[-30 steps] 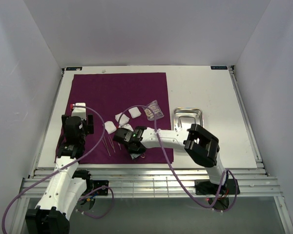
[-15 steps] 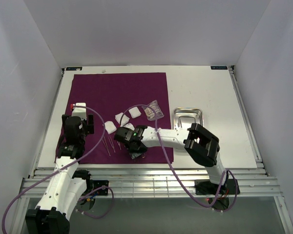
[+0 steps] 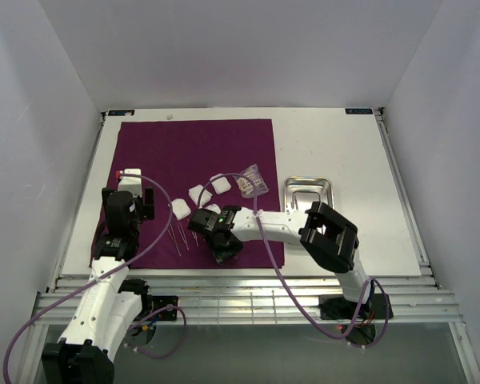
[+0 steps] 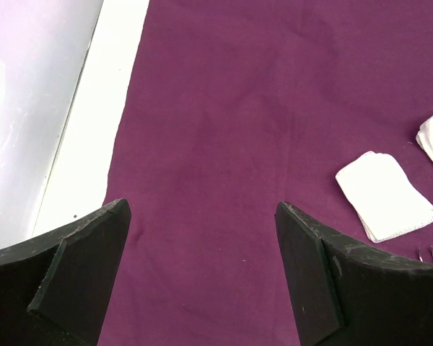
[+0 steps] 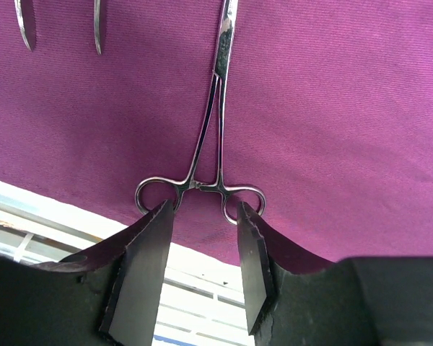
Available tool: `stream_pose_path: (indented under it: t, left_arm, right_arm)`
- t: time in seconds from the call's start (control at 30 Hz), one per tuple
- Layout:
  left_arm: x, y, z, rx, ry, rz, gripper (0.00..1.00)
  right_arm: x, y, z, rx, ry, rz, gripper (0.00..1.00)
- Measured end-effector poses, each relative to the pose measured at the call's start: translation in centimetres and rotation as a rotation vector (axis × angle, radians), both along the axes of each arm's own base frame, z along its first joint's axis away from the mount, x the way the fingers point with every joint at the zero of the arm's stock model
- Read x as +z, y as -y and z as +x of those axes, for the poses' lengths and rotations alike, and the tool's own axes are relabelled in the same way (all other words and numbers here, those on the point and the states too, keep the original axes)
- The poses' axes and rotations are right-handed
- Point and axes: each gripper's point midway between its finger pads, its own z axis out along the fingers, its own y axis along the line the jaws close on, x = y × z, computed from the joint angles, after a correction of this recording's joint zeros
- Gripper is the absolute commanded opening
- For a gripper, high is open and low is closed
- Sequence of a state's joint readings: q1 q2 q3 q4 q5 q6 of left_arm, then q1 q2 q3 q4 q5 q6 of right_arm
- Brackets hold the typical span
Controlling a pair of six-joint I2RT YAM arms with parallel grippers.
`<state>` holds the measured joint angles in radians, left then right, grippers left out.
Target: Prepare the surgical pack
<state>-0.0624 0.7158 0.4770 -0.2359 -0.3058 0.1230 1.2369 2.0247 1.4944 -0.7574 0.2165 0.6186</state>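
Note:
The surgical pack's deep-purple cloth (image 3: 196,152) lies flat and spread open on the table. On it lie four white gauze pads (image 3: 198,193), thin metal instruments (image 3: 178,238) and a clear packet (image 3: 253,181). My right gripper (image 3: 224,248) hovers low at the cloth's near edge. In the right wrist view a pair of steel forceps (image 5: 213,122) lies flat on the cloth, and my right gripper (image 5: 202,210) stands open with its tips at the two finger rings. My left gripper (image 4: 202,207) is wide open above bare cloth (image 4: 224,144), with a gauze pad (image 4: 385,194) to its right.
A small steel tray (image 3: 307,181) stands on the white table right of the cloth, beside the right arm's elbow. Two more instrument tips (image 5: 25,25) lie left of the forceps. The table's slatted front edge runs just under the right gripper.
The right gripper's jaws have spread wider over the forceps' rings, and the forceps rest on the cloth. The left arm has not moved.

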Motion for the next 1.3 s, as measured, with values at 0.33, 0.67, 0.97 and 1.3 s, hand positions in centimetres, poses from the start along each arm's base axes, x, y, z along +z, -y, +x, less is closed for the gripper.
stream_pose_path:
  t: [0.33,0.67,0.97,1.3]
  left_arm:
    - [-0.2,0.1,0.0,-0.003,-0.002,-0.001,0.92]
    - [-0.2,0.1,0.0,-0.003,-0.002,-0.001,0.92]
    - [-0.2,0.1,0.0,-0.003,-0.002,-0.001,0.92]
    - [-0.2,0.1,0.0,-0.003,-0.002,-0.001,0.92]
  right_arm:
    - [-0.5,-0.6,0.1,0.003,-0.022,-0.002,0.47]
    - [-0.6,-0.3,0.4,-0.009,-0.023,-0.008,0.18]
    - [-0.5,-0.3,0.5,-0.017,-0.021,-0.005,0.08]
    - [-0.3,-0.1,1.2,-0.027,0.016,-0.012,0.08]
